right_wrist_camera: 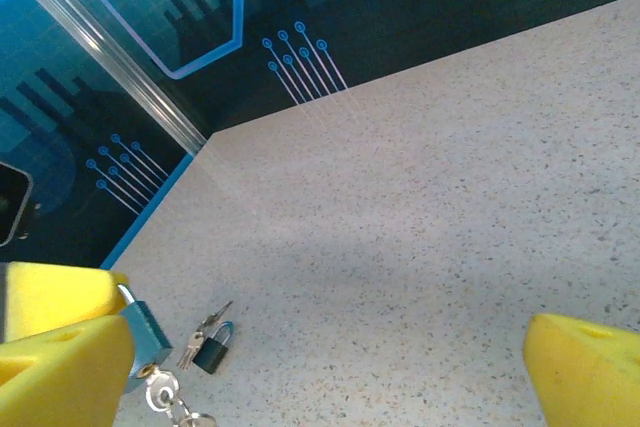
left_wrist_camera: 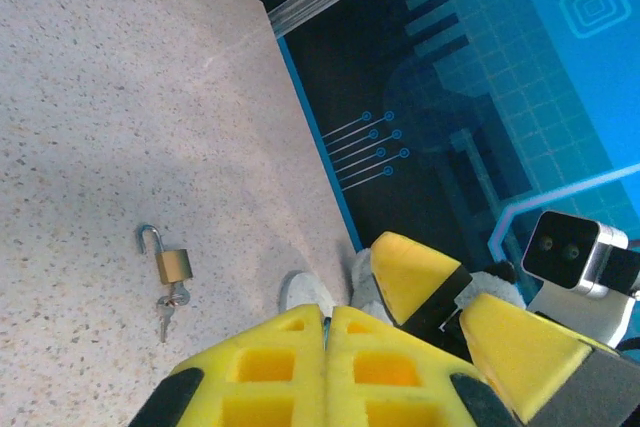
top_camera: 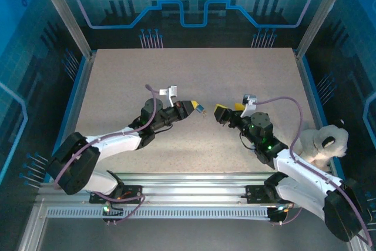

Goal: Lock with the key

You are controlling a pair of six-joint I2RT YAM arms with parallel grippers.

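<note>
My left gripper (top_camera: 192,108) is shut on a small blue padlock (top_camera: 200,109) at mid-table. In the left wrist view its yellow fingers (left_wrist_camera: 290,367) press together with a thin blue sliver of the padlock (left_wrist_camera: 326,327) between them. The right wrist view has the blue padlock (right_wrist_camera: 145,337) at the lower left beside yellow pads, with a silver key (right_wrist_camera: 158,390) in its keyhole and a key ring hanging below. My right gripper (top_camera: 228,110) faces it from the right, jaws wide open and empty (right_wrist_camera: 325,367). Its two fingers (left_wrist_camera: 415,277) stand just beyond my left fingertips.
A brass padlock (left_wrist_camera: 172,263) with its shackle open lies on the table, keys (left_wrist_camera: 165,312) attached. A black padlock (right_wrist_camera: 213,347) with keys lies ahead of the right gripper. A white plush toy (top_camera: 320,142) sits at the right edge. Blue walls enclose the table.
</note>
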